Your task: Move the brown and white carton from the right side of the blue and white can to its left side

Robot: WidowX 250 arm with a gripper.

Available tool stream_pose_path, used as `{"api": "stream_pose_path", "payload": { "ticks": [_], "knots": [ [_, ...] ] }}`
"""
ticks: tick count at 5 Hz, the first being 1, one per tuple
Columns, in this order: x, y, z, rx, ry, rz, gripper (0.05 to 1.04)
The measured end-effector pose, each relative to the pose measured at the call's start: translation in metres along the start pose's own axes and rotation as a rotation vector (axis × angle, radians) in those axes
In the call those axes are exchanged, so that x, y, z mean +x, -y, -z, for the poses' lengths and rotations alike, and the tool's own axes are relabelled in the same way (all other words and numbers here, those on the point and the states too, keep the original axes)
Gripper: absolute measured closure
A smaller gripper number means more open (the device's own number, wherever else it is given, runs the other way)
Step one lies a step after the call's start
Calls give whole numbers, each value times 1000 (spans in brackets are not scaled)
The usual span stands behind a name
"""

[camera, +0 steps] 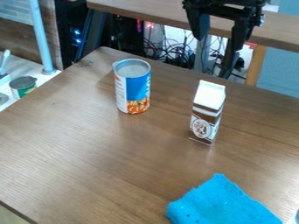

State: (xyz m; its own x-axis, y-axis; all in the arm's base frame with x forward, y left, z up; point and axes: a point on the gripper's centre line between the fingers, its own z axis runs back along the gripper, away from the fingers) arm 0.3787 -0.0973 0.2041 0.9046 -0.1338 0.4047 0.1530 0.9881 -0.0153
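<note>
A brown-and-white carton (207, 114) upright on the brown tabletop (88, 153); near it, also upright, a blue-labelled can (133, 89); at the view's top, the black gripper (218, 43) — fingers spread wide apart, empty — and at the bottom, on the tabletop, a blue cloth (222, 203).

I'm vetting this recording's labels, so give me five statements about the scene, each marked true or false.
1. The can and the carton both stand on the table. True.
2. The carton touches the can. False: they stand apart.
3. The blue cloth lies nearer the camera than the carton. True.
4. The pincer appears by the table's far edge. True.
5. The pincer grips the can. False: its fingers are apart, holding nothing.
</note>
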Motion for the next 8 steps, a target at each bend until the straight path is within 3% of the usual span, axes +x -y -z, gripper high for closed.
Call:
{"api": "stream_pose_path", "payload": {
  "ticks": [1,2,4,8],
  "knots": [
    [-7,-1,14,3,-40,-1,83],
    [-20,3,36,-26,-38,5,83],
    [-19,-2,34,1,33,-67,83],
    [-20,1,76,-1,-17,-43,83]
  ]
}}
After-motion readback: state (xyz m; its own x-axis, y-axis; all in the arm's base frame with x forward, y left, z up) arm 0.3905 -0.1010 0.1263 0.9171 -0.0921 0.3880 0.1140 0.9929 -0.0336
